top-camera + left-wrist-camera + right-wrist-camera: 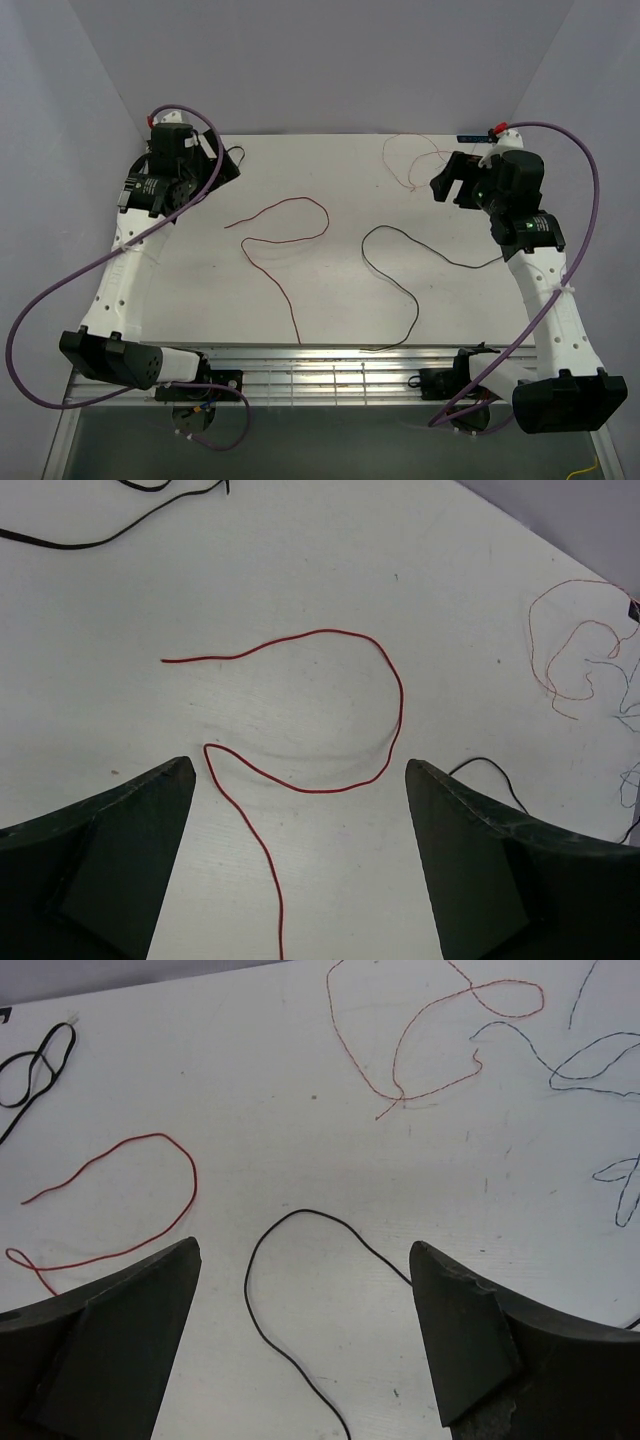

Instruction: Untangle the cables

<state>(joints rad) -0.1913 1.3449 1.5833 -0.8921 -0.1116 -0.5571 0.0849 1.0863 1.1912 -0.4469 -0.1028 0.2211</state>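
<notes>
Five thin cables lie apart on the white table (300, 170). The dark red cable (326, 217) curls at centre left. The black cable (381, 227) curls at centre right. The pale pink cable (400, 135) loops at the back right. My left gripper (215, 165) is open and empty at the back left, and its wrist view (300, 770) shows the red cable (330, 632) ahead of and between the fingers. My right gripper (450, 180) is open and empty at the back right, and its wrist view (305, 1250) shows the black cable (300, 1211) between the fingers, with the red (150, 1136) and pink (400, 1098) cables beyond.
A second short black cable (235, 155) lies by the left gripper at the back left and shows as a loop in the right wrist view (35, 1065). A thin bluish wire (590, 1060) curls near the pink one. Thick purple arm cables (60, 290) hang off both sides.
</notes>
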